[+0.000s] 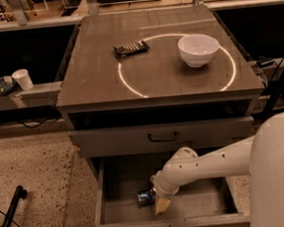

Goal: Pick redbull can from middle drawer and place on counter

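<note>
A slim, shiny silver-and-blue metal can (145, 197) is seen on the plain flat floor of the open shallow grey drawer (120, 182), below the glossy grey-brown desk (94, 80). The tan-tipped claw (160, 203) is placed just right of the can; it is spread, not pinching.

Gripper (161, 205) inside the open middle drawer (204, 202), redbull can (145, 197) just beside.
</note>
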Robot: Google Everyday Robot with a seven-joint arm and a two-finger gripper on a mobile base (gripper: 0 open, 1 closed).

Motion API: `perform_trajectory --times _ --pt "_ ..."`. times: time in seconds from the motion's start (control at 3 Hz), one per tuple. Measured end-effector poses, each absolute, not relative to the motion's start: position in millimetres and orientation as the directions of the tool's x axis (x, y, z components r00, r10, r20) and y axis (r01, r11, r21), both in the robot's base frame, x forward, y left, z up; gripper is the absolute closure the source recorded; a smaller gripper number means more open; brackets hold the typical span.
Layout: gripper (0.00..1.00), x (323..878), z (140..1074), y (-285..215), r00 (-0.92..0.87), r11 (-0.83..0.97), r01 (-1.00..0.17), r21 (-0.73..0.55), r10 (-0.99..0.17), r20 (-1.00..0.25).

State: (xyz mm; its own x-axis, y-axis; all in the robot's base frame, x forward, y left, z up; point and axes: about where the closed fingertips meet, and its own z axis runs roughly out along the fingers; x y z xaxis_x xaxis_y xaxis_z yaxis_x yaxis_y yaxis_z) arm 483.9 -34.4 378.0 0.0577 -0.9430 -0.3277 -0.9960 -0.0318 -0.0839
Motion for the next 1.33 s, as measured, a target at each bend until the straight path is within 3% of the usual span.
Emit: perform_trajectory --times 0.33,1.0,1.33 --pt "0.42 486 364 -30 0.041 -0.025 -0.998 -0.057 -0.955 -0.293" --pt "0.88 488 366 -29 0.010 0.002 -0.999 -0.036 -0.946 -0.324" --pt "1.00 479 399 -43 0.010 0.006 -0.999 -0.044 -0.936 -0.351"
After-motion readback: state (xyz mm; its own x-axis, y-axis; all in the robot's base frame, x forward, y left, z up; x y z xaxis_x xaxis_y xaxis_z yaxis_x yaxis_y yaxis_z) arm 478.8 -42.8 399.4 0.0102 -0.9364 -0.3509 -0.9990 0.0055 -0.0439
